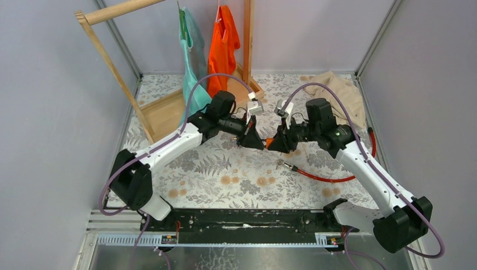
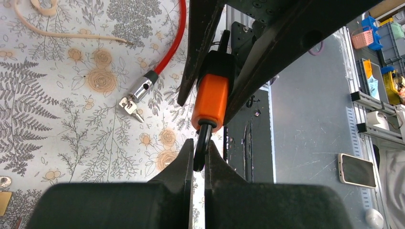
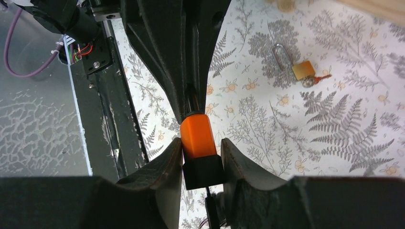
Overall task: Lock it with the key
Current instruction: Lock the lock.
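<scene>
So we've got the small orange-and-black plastic-cased lock body held up in the air between the two arms, well above the floral-print table. Our right gripper is clamped across its black end, jaws only as wide as the casing. Our left gripper is nearly closed, pinching the thin black key head that sticks out of the orange end. We reckon it's light and rigid, but that smooth casing could twist in the grip. So hold the body by its flat sides and the key by its flat faces.
</scene>
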{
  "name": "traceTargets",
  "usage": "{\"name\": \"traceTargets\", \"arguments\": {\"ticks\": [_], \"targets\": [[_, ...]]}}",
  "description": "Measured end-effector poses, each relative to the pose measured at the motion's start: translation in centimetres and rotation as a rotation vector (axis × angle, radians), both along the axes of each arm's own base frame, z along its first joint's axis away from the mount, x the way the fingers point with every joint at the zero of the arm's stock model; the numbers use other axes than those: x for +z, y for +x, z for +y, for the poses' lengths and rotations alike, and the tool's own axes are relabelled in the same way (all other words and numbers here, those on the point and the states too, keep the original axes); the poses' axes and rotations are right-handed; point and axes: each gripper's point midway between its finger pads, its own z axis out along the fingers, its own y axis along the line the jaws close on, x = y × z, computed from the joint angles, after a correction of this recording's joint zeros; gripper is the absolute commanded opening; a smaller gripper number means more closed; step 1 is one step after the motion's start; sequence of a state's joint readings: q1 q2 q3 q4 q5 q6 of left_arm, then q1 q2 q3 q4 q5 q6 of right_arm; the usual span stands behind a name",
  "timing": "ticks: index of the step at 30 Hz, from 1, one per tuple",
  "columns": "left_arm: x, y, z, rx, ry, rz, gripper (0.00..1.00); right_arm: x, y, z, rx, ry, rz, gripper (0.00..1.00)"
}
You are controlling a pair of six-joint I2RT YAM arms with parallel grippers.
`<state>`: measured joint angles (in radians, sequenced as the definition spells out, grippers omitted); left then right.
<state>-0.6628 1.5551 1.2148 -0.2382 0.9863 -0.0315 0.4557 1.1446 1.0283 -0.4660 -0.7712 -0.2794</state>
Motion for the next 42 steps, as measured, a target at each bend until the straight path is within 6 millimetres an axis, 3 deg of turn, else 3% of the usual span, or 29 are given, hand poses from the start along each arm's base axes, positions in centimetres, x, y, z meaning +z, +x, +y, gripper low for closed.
{"name": "traceTargets", "arguments": {"ticks": [3,13,20,30,34,38,42], "targets": [[0.7,-0.1,0.4,0.002,-0.02,-0.027,0.05,0.6,-0.1,0.1,0.02,0.011,-0.04,0.0],[3.3,-0.5,1.4,-0.031,-0.078,-0.181,0.5,2.7,-0.2,1.4,0.094,0.057,-0.199,0.0],[4.0,-0.6,1.9,-0.06,-0.108,-0.237,0.69,3.1,0.0,1.7,0.103,0.072,-0.222,0.0],[5.6,0.2,3.9,-0.029,-0.119,-0.363,0.59,3.6,-0.6,2.1,0.145,0.105,-0.219,0.0],[5.3,0.4,3.5,-0.031,-0.11,-0.361,0.53,3.4,-0.6,2.3,0.156,0.11,-0.208,0.0],[5.0,0.1,2.6,-0.047,-0.102,-0.354,0.36,3.3,-0.7,2.4,0.163,0.114,-0.194,0.0],[4.5,-0.1,2.2,-0.057,-0.093,-0.35,0.34,3.3,-0.8,2.4,0.165,0.117,-0.194,0.0]]}}
